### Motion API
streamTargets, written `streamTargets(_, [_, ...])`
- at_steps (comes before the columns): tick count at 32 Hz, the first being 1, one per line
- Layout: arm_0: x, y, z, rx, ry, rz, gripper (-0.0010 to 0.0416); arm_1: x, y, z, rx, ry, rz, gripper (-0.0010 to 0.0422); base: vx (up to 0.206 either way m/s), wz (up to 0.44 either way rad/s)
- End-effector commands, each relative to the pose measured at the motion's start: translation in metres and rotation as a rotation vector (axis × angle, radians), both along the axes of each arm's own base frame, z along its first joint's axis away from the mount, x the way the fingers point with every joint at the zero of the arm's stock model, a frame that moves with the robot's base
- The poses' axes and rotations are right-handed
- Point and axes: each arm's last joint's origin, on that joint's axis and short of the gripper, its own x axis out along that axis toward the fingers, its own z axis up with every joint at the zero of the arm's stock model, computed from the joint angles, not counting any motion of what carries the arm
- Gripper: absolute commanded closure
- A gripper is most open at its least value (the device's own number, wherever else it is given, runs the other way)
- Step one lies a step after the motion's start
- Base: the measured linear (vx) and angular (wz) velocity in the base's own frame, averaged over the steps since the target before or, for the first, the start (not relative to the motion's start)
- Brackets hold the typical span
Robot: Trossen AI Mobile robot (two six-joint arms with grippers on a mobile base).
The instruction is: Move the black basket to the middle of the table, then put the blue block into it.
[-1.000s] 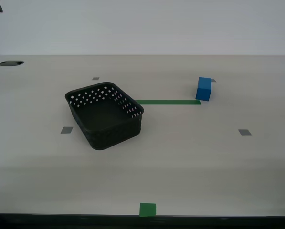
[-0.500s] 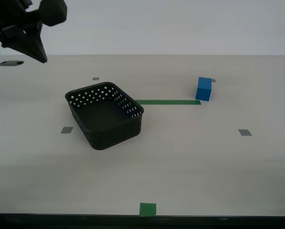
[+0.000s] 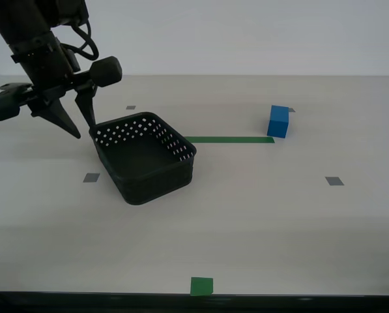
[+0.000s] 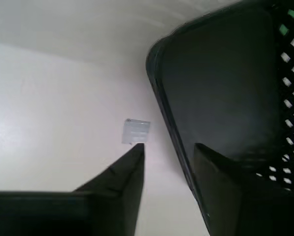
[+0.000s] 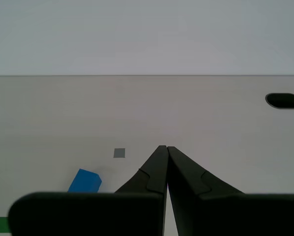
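The black basket (image 3: 156, 184) stands on the table (image 3: 259, 222) left of centre in the exterior view. My second gripper (image 3: 84, 129) is open at the basket's far-left corner. In the second wrist view one finger (image 4: 122, 172) is outside the wall and the other (image 4: 220, 182) is over the inside of the basket (image 4: 225, 83), with the rim between them. The blue block (image 3: 278, 121) sits at the right end of the green tape strip (image 3: 228, 139). My first gripper (image 5: 163, 148) is shut and empty, out of the exterior view, with the block (image 5: 84, 181) ahead of it.
Grey tape squares (image 3: 90, 177) (image 3: 334, 180) lie on either side of the table. A green square (image 3: 201, 285) marks the front edge. A dark oval hole (image 5: 284, 101) sits near the table's far edge. A grey square (image 4: 136, 131) lies by the outer finger.
The second arm has come in from the exterior view's upper left and dropped to the basket's far-left corner. Basket and block have not moved.
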Motion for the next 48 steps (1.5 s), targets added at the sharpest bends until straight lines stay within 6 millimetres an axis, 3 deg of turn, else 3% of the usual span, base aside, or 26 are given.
streamTargets(1, [0.000,0.000,0.000,-0.006,-0.003,0.005,0.0406,0.003,-0.001,-0.006,0.012,0.004,0.023,0.0224,0.000,0.000])
streamTargets(4, [0.000,0.000,0.000,-0.007,-0.003,0.007,0.0406,0.007,-0.002,-0.015,0.044,0.002,0.036,0.0144,0.000,0.000])
streamTargets(7, [0.000,0.001,0.000,-0.007,-0.004,0.007,0.0405,0.010,-0.004,-0.028,0.052,0.033,0.034,0.0105,0.000,0.000])
streamTargets(16, [0.000,0.001,0.000,-0.013,-0.003,0.011,0.0406,0.016,-0.018,-0.066,0.057,0.091,0.040,0.0100,0.000,0.000])
streamTargets(21, [0.000,0.001,0.000,-0.013,-0.003,0.011,0.0406,0.014,-0.028,-0.068,0.049,0.085,0.007,0.0173,0.000,0.000])
streamTargets(24, [0.000,0.001,0.000,-0.013,-0.003,0.011,0.0406,0.015,-0.034,-0.066,0.043,0.069,-0.012,0.0260,0.000,0.000])
streamTargets(27, [0.000,0.001,0.000,-0.013,-0.004,0.011,0.0406,0.018,-0.039,-0.063,0.033,0.038,-0.040,0.0419,0.000,0.000])
streamTargets(34, [0.000,0.001,0.000,-0.013,-0.003,0.011,0.0406,0.035,-0.049,-0.046,-0.005,-0.011,-0.058,0.0413,0.000,0.000])
streamTargets(43, [0.000,0.001,0.000,-0.013,-0.002,0.011,0.0405,0.077,-0.074,0.012,-0.046,-0.199,-0.098,0.0413,0.000,0.000])
streamTargets(48, [0.000,0.001,0.000,-0.013,-0.003,0.011,0.0406,0.085,-0.078,0.019,-0.030,-0.232,-0.085,0.0413,0.000,0.000])
